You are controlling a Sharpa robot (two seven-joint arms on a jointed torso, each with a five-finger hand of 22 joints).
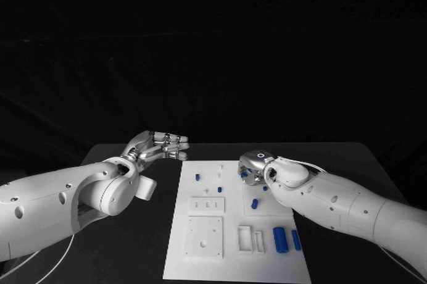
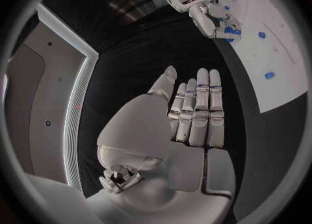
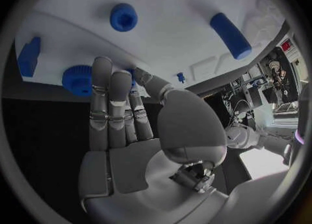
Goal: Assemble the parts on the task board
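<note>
Black table [image 1: 133, 247] and a dark backdrop are framing the scene, with the white task board [image 1: 233, 262] lying at centre, running down toward the bottom of the head view. Left hand [image 1: 158, 147] is hovering above the table, just left of the board's upper corner, its fingers [image 2: 198, 110] stretched out straight and close together, holding nothing. Right hand [image 1: 255, 168] is reaching onto the upper right part of the board; its fingers [image 3: 109, 104] are extending side by side with their tips pressing down among the blue parts there, next to a ribbed blue gear [image 3: 79, 80], but whether they are gripping anything I cannot tell. Further out, a round blue cap [image 3: 124, 16] and a blue cylinder [image 3: 230, 35] are lying on the board, apart from the hand. Two more blue cylinders [image 1: 281, 240] are resting at the lower right of the board. No writing is reading clearly on the board or parts
</note>
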